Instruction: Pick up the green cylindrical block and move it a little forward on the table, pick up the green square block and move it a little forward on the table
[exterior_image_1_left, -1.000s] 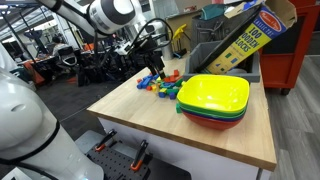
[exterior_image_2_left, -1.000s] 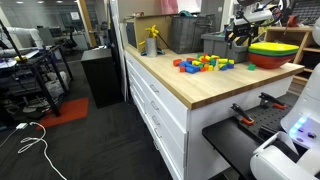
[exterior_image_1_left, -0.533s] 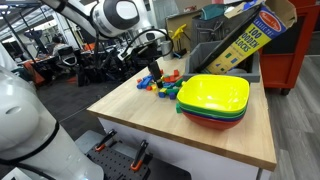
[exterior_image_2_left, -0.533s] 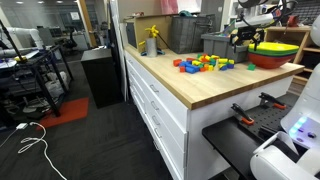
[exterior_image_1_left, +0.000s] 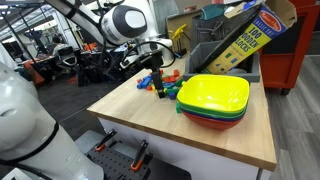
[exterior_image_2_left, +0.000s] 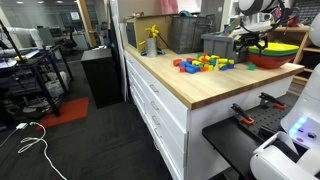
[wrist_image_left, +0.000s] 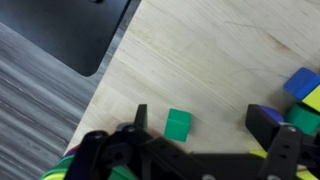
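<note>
Table (wrist_image_left: 220, 50): green square block (wrist_image_left: 178, 124) between fingers (wrist_image_left: 141, 115) of spread hand (wrist_image_left: 200, 122).

An exterior view of a workshop: a long desk (exterior_image_2_left: 200, 88) with a pale wood top and white drawer fronts stretches away from the camera. A loose cluster of coloured blocks (exterior_image_2_left: 205, 63) lies on it. Beyond them sit stacked bowls (exterior_image_2_left: 280, 55), yellow on top. The robot arm's dark pincer (exterior_image_2_left: 250, 42) hangs just above the desk, between blocks and bowls. Grey bins (exterior_image_2_left: 185, 32) stand behind, and white cables (exterior_image_2_left: 22, 127) trail across the dark floor
</note>
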